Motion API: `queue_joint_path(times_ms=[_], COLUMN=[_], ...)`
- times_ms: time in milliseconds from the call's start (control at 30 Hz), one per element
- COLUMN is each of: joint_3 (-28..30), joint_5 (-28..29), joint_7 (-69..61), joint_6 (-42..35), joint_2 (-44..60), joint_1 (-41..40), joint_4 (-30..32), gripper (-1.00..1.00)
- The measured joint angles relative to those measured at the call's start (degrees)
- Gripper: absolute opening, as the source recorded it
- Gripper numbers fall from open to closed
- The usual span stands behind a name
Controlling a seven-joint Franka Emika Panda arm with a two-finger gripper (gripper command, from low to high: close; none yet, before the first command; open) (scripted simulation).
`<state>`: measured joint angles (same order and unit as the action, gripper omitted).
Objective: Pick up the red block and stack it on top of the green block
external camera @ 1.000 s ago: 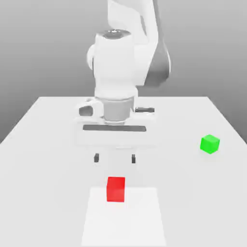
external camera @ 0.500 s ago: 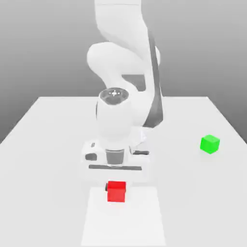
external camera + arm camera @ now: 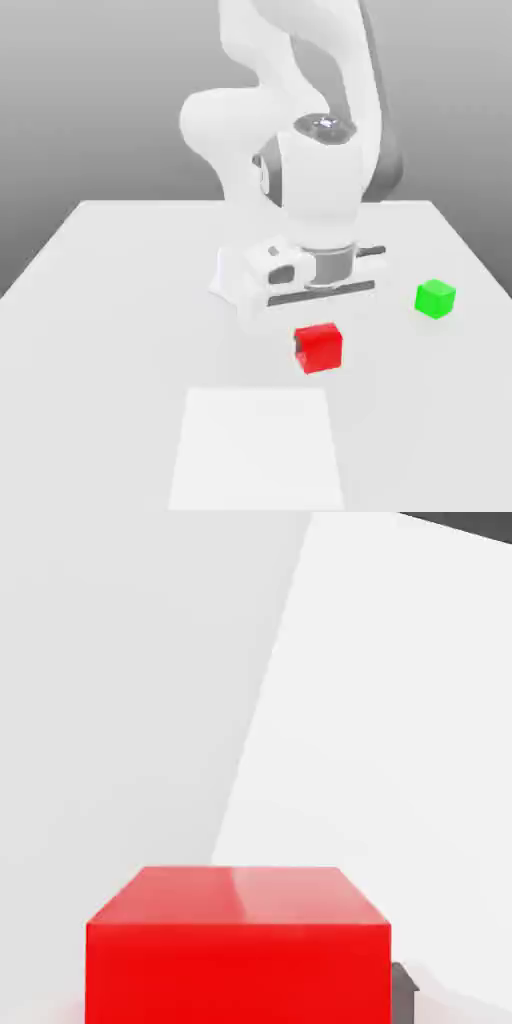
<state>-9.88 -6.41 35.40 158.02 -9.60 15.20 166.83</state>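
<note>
Exterior view: gripper [image 3: 318, 335] clamping the red block [image 3: 319, 347], now lifted off the pale square [image 3: 256, 450] where it was sitting a second ago, and travelling toward the green block [image 3: 435, 298], which is waiting near the table [image 3: 100, 300] edge on that view's right

Hand view: red block [image 3: 238, 944] sitting close under the camera, table passing beneath; pick finished, carry under way

The arm [image 3: 300, 110] is glossy white, all rounded, bulging segments with grey at the joints. A dark stripe crosses the boxy white hand [image 3: 290, 280].
</note>
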Motion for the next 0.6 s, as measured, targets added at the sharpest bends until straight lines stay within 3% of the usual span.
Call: queue_joint_path(times_ms=[467, 600], joint_3=[-18.7, -21.1], joint_5=[-9.2, -8.6], joint_7=[-15.2, -15.5], joint_6=[-5.5, -4.3], joint_2=[-5.1, -4.1], joint_1=[33.8, 35.9], joint_4=[-0.6, -0.7], gripper=[-1.0, -1.0])
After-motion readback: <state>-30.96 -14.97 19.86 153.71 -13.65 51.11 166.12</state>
